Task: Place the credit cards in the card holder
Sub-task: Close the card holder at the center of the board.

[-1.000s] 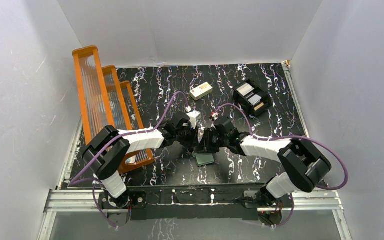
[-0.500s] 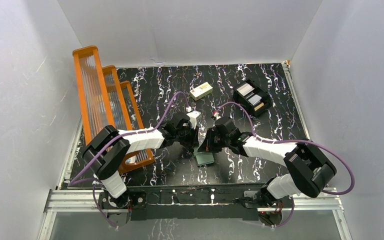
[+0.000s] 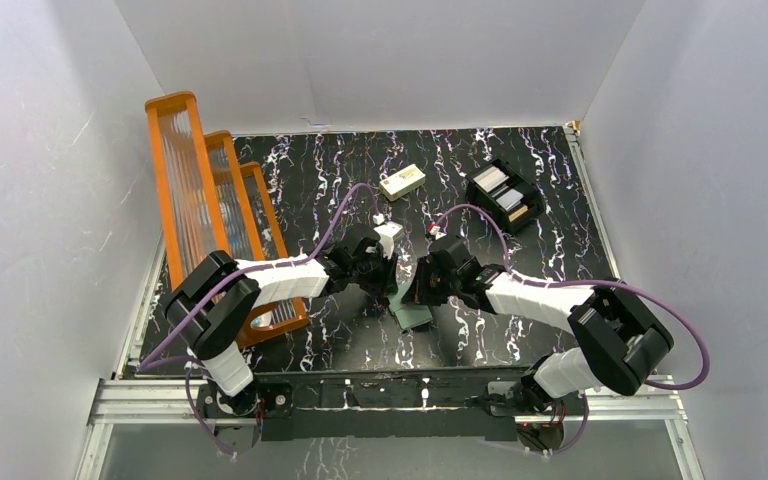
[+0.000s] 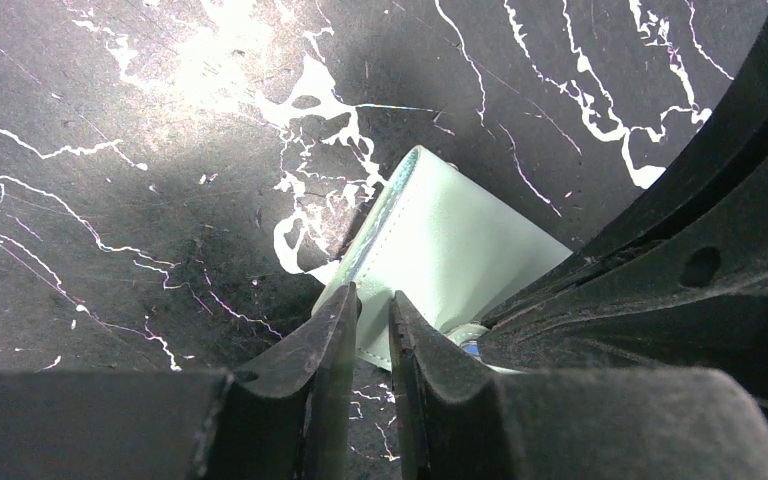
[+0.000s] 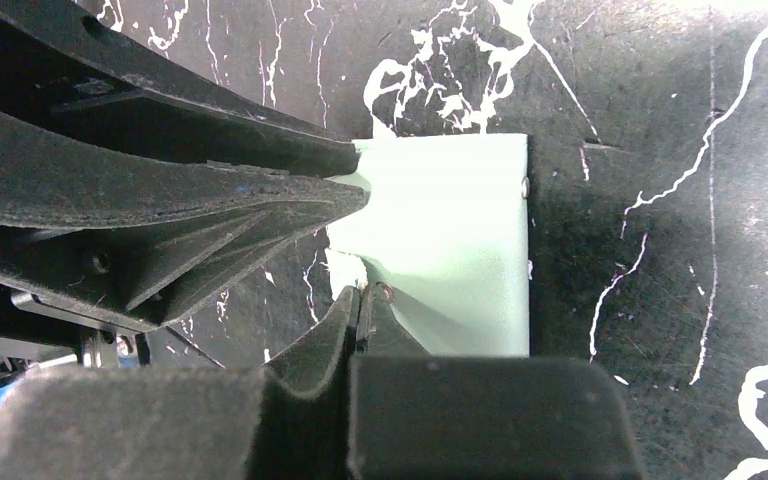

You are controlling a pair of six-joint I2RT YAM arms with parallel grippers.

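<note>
Card holder (image 5: pixel 460 240) sits on the black marbled table (image 3: pixel 300 165), front-middle, between my two arms. My right gripper (image 5: pixel 362 300) is clamped fully closed on a thin flap at its edge, and the pale green face creases toward the tips. My left gripper (image 4: pixel 374 305) shows only a narrow slit with the card holder's face beyond it, not pinched. Black tray (image 3: pixel 505 195) is well apart at back right with pale pieces inside; I can't tell if they're cards.

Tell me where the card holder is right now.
Top view, centre: the card holder lies between the two arms, its edge pinched by the right gripper.
</note>
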